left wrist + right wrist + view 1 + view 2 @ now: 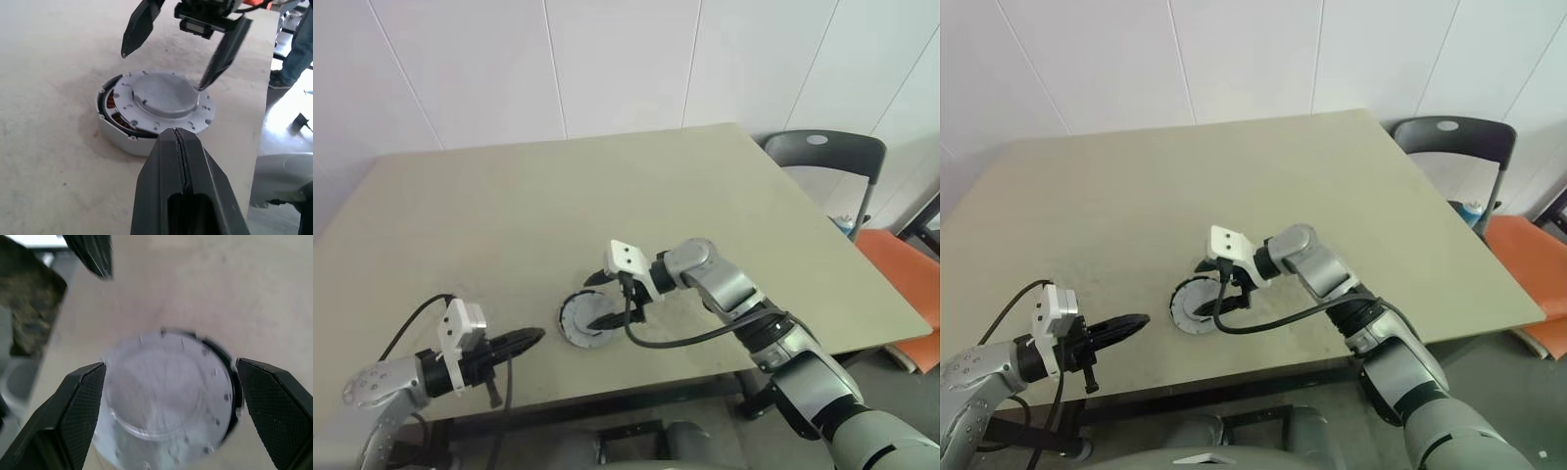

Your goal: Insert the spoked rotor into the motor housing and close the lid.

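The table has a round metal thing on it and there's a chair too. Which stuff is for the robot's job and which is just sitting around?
For the job:
- lid, resting on top
- motor housing, copper windings showing under the lid
- right gripper, open over the lid
- left gripper, shut, off to the side

Just there:
- table
- black chair
- orange seat

Both arms are built of rounded silver-grey metallic segments joined by black collars, each ending in a white angular wrist block with two small dark holes. From each block projects a gripper, left (530, 338) and right (598, 300), of two tapered black fingers (73, 416) whose inner pads appear finely cross-hatched. A black cable loops loosely beside each forearm.
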Available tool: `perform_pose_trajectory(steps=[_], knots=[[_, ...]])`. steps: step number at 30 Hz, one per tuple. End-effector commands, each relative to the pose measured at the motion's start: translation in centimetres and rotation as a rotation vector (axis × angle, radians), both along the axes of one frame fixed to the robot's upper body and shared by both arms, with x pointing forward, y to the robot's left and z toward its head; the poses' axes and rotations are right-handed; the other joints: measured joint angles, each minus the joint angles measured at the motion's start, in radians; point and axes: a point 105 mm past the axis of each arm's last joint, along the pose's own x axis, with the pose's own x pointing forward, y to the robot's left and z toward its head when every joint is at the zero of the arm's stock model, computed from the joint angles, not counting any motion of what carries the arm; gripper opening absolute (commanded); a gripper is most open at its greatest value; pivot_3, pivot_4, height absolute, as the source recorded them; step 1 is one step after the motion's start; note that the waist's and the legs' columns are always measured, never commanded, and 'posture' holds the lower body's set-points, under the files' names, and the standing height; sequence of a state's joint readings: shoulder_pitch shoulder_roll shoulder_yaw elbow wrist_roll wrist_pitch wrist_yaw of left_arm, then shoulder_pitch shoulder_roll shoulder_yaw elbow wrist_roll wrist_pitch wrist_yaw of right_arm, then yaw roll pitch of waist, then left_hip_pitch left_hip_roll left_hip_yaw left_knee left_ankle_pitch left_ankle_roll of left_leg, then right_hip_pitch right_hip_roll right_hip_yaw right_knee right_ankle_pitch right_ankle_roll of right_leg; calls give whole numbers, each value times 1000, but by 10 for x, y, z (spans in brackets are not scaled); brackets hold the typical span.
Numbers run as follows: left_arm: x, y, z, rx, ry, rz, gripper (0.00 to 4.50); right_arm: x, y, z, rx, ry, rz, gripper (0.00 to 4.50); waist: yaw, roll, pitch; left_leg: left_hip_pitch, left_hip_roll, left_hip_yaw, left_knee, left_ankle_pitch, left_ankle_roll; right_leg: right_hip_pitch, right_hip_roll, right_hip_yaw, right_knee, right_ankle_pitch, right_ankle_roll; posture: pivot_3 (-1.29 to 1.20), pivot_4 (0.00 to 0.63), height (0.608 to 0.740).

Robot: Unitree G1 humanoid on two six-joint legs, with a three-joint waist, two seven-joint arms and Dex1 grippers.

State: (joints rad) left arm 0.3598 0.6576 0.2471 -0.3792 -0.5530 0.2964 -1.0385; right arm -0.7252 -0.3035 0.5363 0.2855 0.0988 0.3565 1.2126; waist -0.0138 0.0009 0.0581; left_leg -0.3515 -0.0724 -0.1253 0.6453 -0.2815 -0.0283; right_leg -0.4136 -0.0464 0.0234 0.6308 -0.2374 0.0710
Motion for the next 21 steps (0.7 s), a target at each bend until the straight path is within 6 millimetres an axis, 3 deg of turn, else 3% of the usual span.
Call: perform_pose_trajectory(steps=[1, 9, 21], knots=[[-2, -2, 2, 9, -37, -16, 0, 2, 2, 1, -12, -52, 27, 4456, 0, 0, 0, 0, 0, 0, 0, 0, 0, 0, 0, 0, 0, 0, 0, 0, 0, 740], [-3, 3, -3, 8, -28, 1, 0, 2, 4, -6, -28, -49, 38, 4456, -2, 1, 0, 12, 0, 0, -1, 0, 0, 11, 0, 0, 0, -3, 4, 0, 0, 740], [0, 0, -9, 5, -18, 13, 0, -9, 4, -7, -26, 26, 65, 4456, 0, 1, 0, 11, 0, 0, -1, 0, 0, 10, 0, 0, 0, -3, 4, 0, 0, 740]])
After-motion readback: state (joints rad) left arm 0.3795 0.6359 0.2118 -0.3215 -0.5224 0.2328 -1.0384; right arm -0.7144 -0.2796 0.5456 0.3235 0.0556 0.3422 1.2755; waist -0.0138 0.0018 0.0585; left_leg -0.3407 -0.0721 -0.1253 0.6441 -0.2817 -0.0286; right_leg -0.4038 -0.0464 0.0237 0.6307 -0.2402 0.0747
